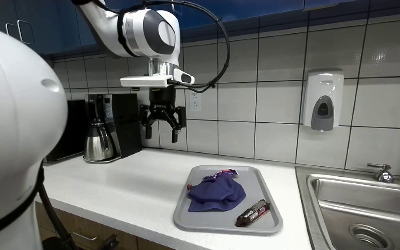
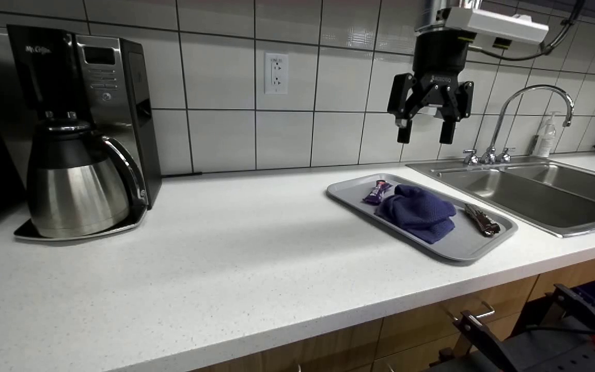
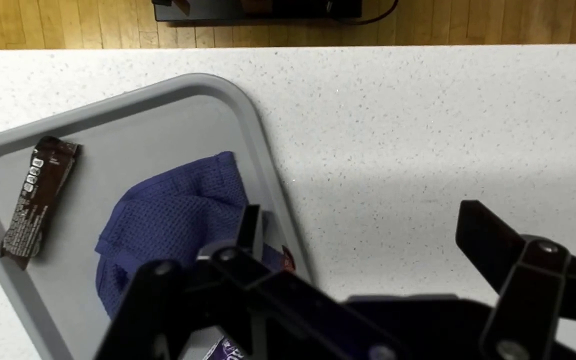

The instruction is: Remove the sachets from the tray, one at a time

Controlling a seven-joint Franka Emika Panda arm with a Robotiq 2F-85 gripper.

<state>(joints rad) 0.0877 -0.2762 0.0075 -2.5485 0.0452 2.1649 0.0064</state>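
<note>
A grey tray [image 1: 259, 187] lies on the counter. It holds a dark brown sachet [image 1: 253, 213] near one end and a purple sachet [image 1: 221, 174] near the back. A dark blue cloth [image 1: 217, 194] lies crumpled between them. A small red thing [image 1: 189, 186] sticks out from the cloth's edge; the rest of it is hidden. In the wrist view the brown sachet [image 3: 40, 200] is in full view, and the gripper covers most of the purple sachet [image 3: 225, 350]. My gripper [image 1: 161, 134] is open and empty, well above the counter, also in an exterior view [image 2: 425, 133].
A coffee maker [image 2: 109, 93] with a steel carafe [image 2: 80, 196] stands at the back of the counter. A steel sink [image 1: 366, 208] lies beside the tray, with a faucet [image 2: 504, 111] behind it. A soap dispenser [image 1: 323, 99] hangs on the tiled wall.
</note>
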